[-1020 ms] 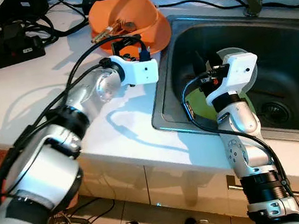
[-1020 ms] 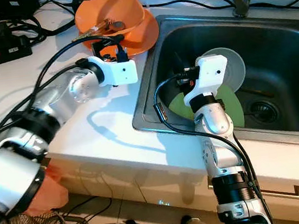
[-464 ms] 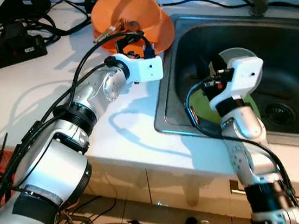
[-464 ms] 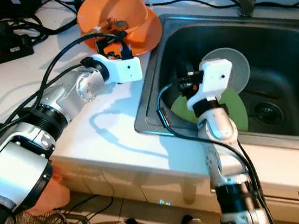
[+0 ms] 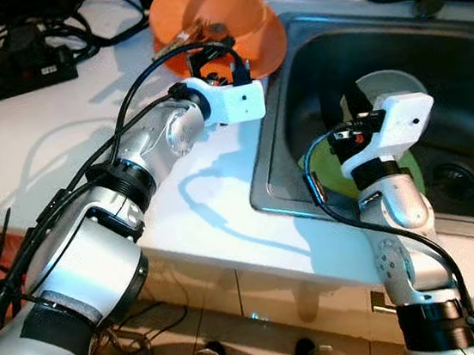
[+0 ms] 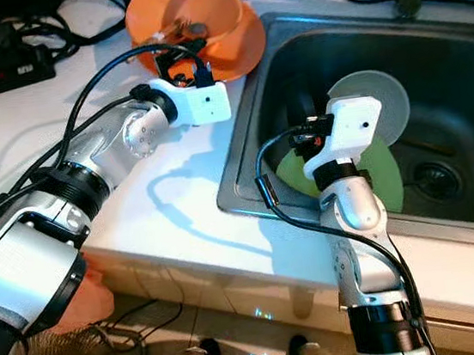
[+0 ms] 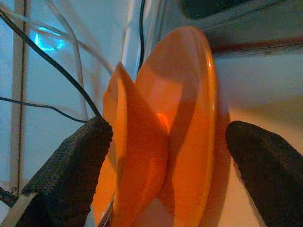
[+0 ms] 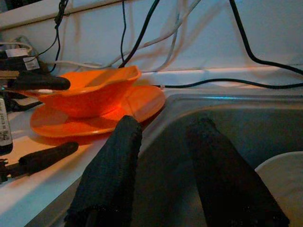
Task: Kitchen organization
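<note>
White counter (image 5: 58,130): left gripper (image 7: 165,156) spread wide around orange bowl (image 7: 137,156) and plate (image 7: 189,118)

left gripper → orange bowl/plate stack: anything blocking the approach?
Nothing visible does. The left gripper is open, its fingers straddling the orange bowl and orange plate with no object between. Utensils lie in the bowl, close to one finger. The right gripper sits over the sink, clear of this path.

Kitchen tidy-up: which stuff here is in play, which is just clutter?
In play:
- orange bowl on orange plate
- left gripper, open around them
- green plate, grey plate in sink
- right gripper, open

Clutter:
- power strip
- cables
</note>
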`<state>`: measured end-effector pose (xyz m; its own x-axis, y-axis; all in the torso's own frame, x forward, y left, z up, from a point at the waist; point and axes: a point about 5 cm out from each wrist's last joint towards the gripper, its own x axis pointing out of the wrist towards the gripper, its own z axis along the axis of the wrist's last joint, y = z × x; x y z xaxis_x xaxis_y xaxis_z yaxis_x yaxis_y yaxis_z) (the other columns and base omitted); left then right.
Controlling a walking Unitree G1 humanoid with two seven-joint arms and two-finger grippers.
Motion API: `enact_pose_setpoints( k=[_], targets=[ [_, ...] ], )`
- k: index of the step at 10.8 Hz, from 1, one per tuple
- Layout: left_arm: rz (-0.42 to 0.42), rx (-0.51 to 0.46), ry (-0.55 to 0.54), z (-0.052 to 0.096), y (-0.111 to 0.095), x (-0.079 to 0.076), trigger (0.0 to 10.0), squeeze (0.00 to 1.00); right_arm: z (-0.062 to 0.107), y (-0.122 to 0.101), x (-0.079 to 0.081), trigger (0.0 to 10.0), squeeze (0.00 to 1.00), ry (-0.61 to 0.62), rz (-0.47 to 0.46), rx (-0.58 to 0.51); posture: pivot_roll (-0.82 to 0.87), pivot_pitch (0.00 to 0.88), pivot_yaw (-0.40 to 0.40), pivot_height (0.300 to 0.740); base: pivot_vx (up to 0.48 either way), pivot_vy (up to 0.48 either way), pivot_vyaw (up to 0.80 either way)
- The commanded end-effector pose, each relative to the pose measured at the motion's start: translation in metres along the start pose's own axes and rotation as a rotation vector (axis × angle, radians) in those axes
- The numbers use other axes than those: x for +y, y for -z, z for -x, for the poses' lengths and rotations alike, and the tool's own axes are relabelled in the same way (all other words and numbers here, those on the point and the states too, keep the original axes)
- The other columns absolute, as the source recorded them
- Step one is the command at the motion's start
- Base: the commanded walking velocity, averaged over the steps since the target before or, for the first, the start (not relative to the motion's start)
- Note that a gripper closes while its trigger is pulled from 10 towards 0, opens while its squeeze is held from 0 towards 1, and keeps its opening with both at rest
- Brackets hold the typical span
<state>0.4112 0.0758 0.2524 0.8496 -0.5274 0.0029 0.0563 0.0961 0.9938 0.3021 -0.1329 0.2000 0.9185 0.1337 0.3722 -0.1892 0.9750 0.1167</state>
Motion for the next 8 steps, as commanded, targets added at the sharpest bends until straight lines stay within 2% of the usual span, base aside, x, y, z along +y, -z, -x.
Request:
enact_pose_setpoints(
  k=[1, 2, 3, 4, 5, 6, 7, 8],
  targets=[
    [-0.02, 0.059, 0.171, 0.0084, 0.0118, -0.0437, 10.0, 0.0, 0.0131, 0.025, -0.0022, 10.0, 0.0, 0.034, -0.042, 0.111, 0.07, 0.344, 0.049, 0.74, 0.0, 0.0, 0.0],
    [-0.026, 0.051, 0.174, 0.0091, 0.0119, -0.0446, 10.0, 0.0, 0.015, 0.0249, -0.0015, 10.0, 0.0, 0.043, -0.049, 0.115, 0.07, 0.351, 0.057, 0.74, 0.0, 0.0, 0.0],
    [-0.03, 0.04, 0.179, 0.0094, 0.0112, -0.0449, 0.5, 0.0, 0.0154, 0.0251, -0.0011, 10.0, 0.0, 0.047, -0.054, 0.116, 0.07, 0.355, 0.061, 0.74, 0.0, 0.0, 0.0],
    [-0.054, 0.025, 0.177, 0.009, 0.0095, -0.0441, 2.0, 0.0, 0.0156, 0.0247, -0.0002, 10.0, 0.0, 0.051, -0.059, 0.118, 0.08, 0.359, 0.064, 0.74, 0.0, 0.0, 0.0],
    [-0.065, 0.012, 0.164, 0.0084, 0.0078, -0.042, 9.6, 0.0, 0.0155, 0.0246, 0.0004, 10.0, 0.0, 0.054, -0.063, 0.12, 0.08, 0.36, 0.065, 0.74, 0.0, 0.0, 0.0],
    [-0.07, 0.011, 0.164, 0.0087, 0.008, -0.0424, 10.0, 0.0, 0.0161, 0.0251, 0.0, 10.0, 0.0, 0.055, -0.063, 0.122, 0.08, 0.36, 0.065, 0.74, 0.0, 0.0, 0.0],
    [-0.072, 0.013, 0.172, 0.0097, 0.0093, -0.044, 5.5, 0.0, 0.017, 0.0258, 0.0, 10.0, 0.0, 0.058, -0.064, 0.126, 0.09, 0.362, 0.067, 0.74, 0.0, 0.0, 0.0],
    [-0.073, 0.018, 0.176, 0.0103, 0.0108, -0.0443, 0.0, 0.0, 0.0176, 0.026, 0.0006, 10.0, 0.0, 0.059, -0.066, 0.128, 0.09, 0.363, 0.068, 0.74, 0.0, 0.0, 0.0]
  ],
)
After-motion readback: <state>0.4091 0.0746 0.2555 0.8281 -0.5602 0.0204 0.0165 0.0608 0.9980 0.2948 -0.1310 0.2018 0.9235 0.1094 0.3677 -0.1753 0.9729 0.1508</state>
